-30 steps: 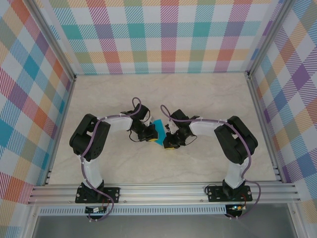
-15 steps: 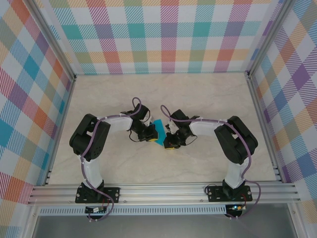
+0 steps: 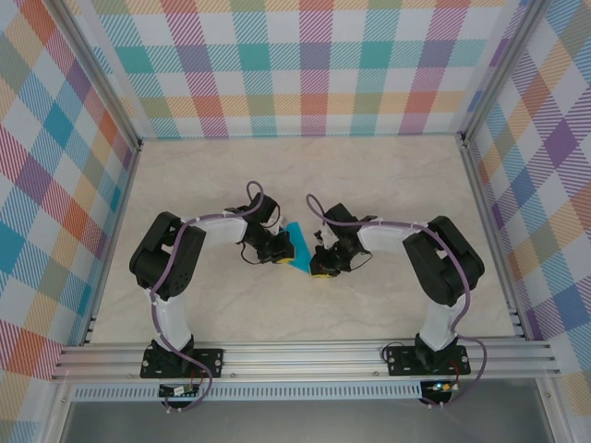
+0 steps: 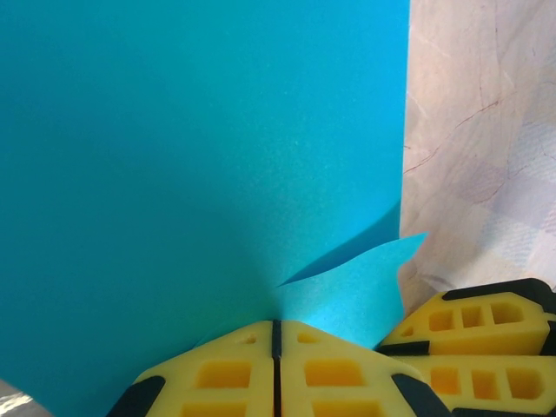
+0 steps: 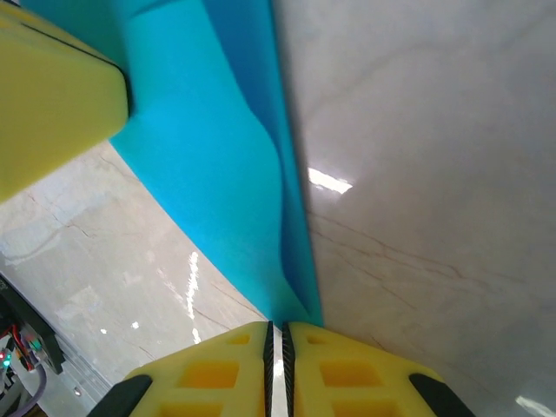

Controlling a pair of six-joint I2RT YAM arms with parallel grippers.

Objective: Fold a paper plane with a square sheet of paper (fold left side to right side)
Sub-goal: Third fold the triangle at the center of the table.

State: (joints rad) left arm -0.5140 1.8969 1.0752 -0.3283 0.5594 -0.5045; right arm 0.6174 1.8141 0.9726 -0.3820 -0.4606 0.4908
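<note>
In the top view the two arms meet at the middle of the table (image 3: 397, 185), and the coming fold depends on which side of the paper each one holds. Farthest left, the left gripper (image 4: 276, 328) has its yellow fingers pressed together with no gap to speak of. They are pinched on the near-left part of the square sheet of paper (image 3: 295, 237). From this wrist the sheet spreads away toward 12 o'clock, its straight edge running up the 3 o'clock side and a loose corner curling near the pinch. From above, the sheet shows as a narrow teal strip between the two grippers. Its long axis runs roughly 12 to 6 o'clock, and it looks raised off the surface rather than flat, though how much I cannot tell. Just at its 4 o'clock side, the right gripper (image 5: 278, 330) is slightly open at the sheet's thin edge, the paper rising from its tips toward 11 o'clock. By my judgement the right arm does the moving, while the left arm holds the sheet still.
</note>
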